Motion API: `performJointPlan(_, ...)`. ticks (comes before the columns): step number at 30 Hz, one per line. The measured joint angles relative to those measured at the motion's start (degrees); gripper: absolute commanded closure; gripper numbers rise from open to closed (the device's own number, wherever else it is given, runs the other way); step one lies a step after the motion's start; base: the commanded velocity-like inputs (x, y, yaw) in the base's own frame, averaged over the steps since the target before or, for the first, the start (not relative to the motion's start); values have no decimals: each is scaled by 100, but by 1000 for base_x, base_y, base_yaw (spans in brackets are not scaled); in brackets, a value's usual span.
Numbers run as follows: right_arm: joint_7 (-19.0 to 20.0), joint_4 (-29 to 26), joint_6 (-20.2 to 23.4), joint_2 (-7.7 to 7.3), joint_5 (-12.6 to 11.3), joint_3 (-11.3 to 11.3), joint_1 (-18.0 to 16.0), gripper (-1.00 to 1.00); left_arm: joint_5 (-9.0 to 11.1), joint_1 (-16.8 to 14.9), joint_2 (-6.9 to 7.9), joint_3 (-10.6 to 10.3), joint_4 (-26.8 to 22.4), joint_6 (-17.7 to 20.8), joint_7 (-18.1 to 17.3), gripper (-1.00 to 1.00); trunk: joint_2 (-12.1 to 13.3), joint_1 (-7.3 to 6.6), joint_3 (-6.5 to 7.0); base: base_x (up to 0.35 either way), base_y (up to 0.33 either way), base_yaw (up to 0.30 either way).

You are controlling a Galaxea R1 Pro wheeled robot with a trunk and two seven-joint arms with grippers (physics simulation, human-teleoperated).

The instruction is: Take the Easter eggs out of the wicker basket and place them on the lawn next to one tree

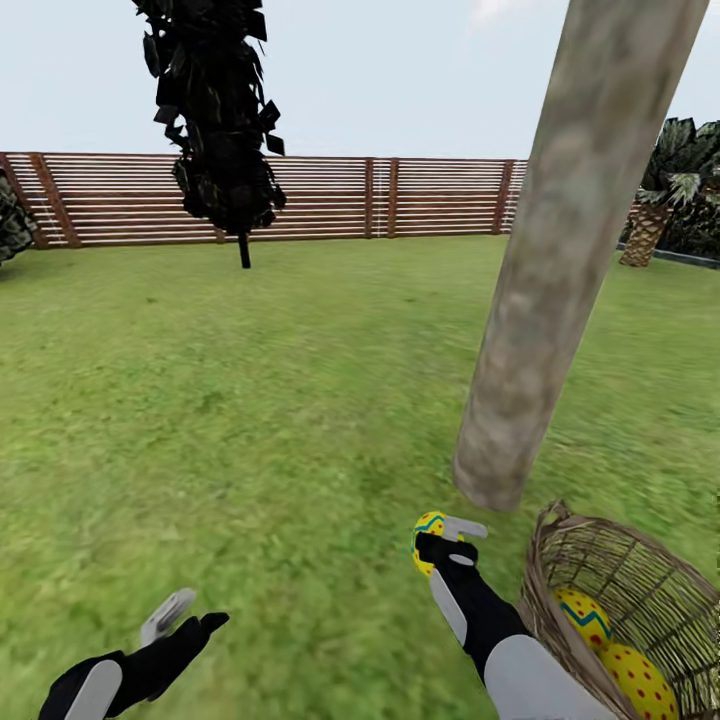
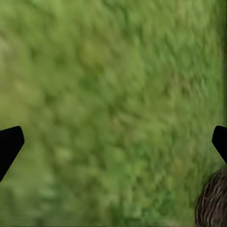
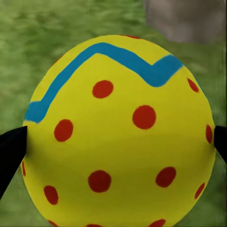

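Observation:
My right gripper (image 1: 440,540) is shut on a yellow Easter egg (image 1: 429,533) with red dots and a blue zigzag, held just above the lawn (image 1: 280,400) a little short of the foot of the thick pale tree (image 1: 560,280). Up close in the right wrist view, that egg (image 3: 118,137) sits between the two dark fingertips (image 3: 10,151). Two more eggs (image 1: 583,616) (image 1: 638,680) lie inside the brown wicker basket (image 1: 650,590) at the lower right, right of my right arm. My left gripper (image 1: 185,618) hangs open over bare grass at the lower left.
A slim dark tree (image 1: 225,120) stands far off on the left before the brown slat fence (image 1: 400,195). A palm-like plant (image 1: 670,190) grows at the far right. Open grass stretches between my arms and the fence. The basket's edge (image 2: 213,203) shows in the left wrist view.

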Motion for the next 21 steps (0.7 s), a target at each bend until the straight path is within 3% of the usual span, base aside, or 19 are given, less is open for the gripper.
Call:
performJointPlan(9, -118, 0, -14, 1, -176, 0, -9, 100, 7, 4, 11, 8, 6, 3, 1, -100, 0, 1, 0, 276, 159, -123)
performJointPlan(21, -152, -2, 47, 0, -193, -2, -8, 100, 18, 3, 14, 2, 8, 3, -6, -100, 0, 1, 0, 238, 253, -243)
